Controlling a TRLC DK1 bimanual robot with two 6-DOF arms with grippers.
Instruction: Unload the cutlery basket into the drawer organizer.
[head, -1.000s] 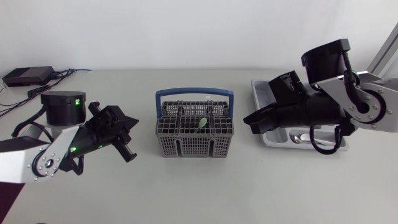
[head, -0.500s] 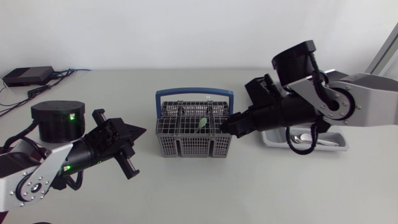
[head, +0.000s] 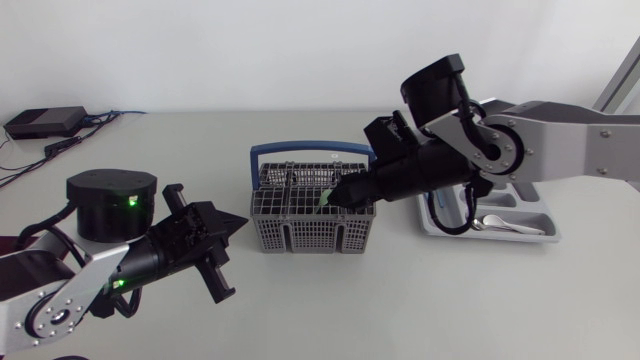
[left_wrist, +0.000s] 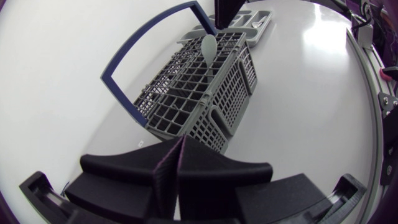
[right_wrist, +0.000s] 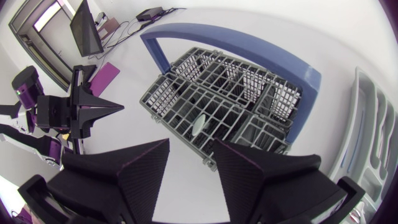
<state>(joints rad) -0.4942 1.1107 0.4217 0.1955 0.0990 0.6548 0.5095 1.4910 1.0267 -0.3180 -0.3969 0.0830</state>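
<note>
The grey cutlery basket (head: 300, 215) with a blue handle (head: 312, 151) stands mid-table. One pale spoon (head: 326, 198) stands upright in a compartment near its middle, also seen in the left wrist view (left_wrist: 209, 46) and in the right wrist view (right_wrist: 198, 126). My right gripper (head: 347, 194) hovers over the basket's right part, open and empty, with the spoon just ahead of its fingertips (right_wrist: 149, 163). My left gripper (head: 236, 221) is shut and empty, left of the basket and pointing at it (left_wrist: 176, 148). The grey drawer organizer (head: 540, 236) lies at the right with a spoon (head: 497, 222) in it.
A black box (head: 45, 122) and cables lie at the table's far left corner. My right arm's links (head: 560, 140) span above the organizer. Bare table lies in front of the basket and between it and the left gripper.
My right arm swung left from the organizer to above the basket, and its fingers spread wider. My left arm shifted slightly toward the basket, gripper still shut.
</note>
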